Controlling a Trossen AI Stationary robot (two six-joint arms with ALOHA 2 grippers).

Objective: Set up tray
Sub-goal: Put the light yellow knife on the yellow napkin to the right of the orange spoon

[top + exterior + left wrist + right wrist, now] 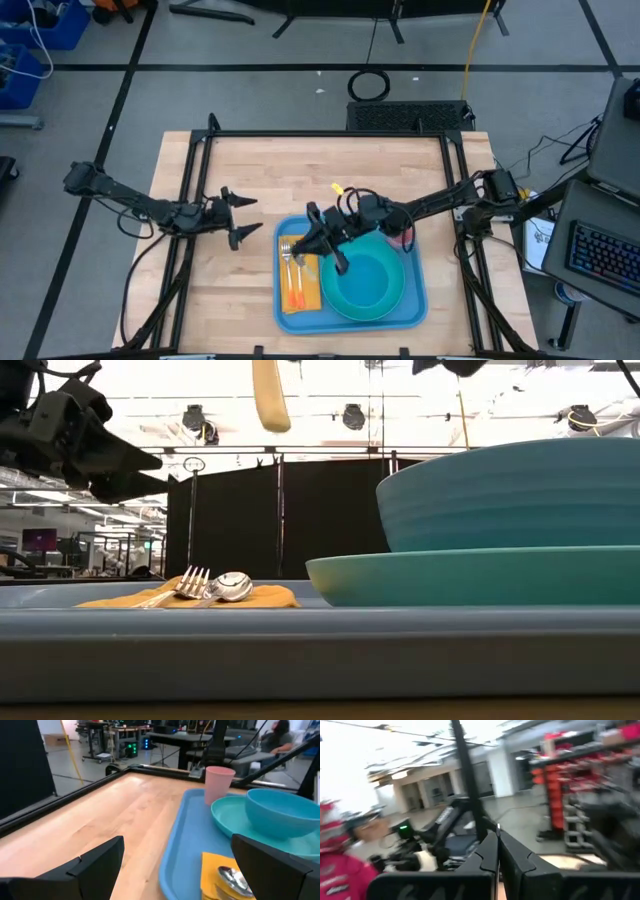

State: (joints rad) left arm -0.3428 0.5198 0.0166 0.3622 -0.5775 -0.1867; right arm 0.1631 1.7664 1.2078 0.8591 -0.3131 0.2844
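The blue tray (412,300) lies at the table's near middle. On it sit a teal bowl (365,283) on a teal plate (470,575), a pink cup (218,782), and a yellow-orange napkin (310,296) carrying a fork (190,582) and a spoon (232,586). My right gripper (318,238) hovers over the tray between napkin and bowl, shut (497,837). A yellow-orange utensil handle (270,395) hangs above the napkin. My left gripper (247,218) waits open (177,839) just left of the tray, above bare table. My right gripper is shut on something thin: an orange sliver (498,892) shows between the two fingers. The rounded yellow-orange handle end (270,395) hangs down, lifted clear of the napkin. Which part of the utensil the fingers are on is hidden by the gripper itself.
Bare wooden table (240,160) stretches left of and beyond the tray. A black frame (330,133) runs along the table's far and side edges. The bowl and plate fill the tray's right half; the cup stands at its far right corner.
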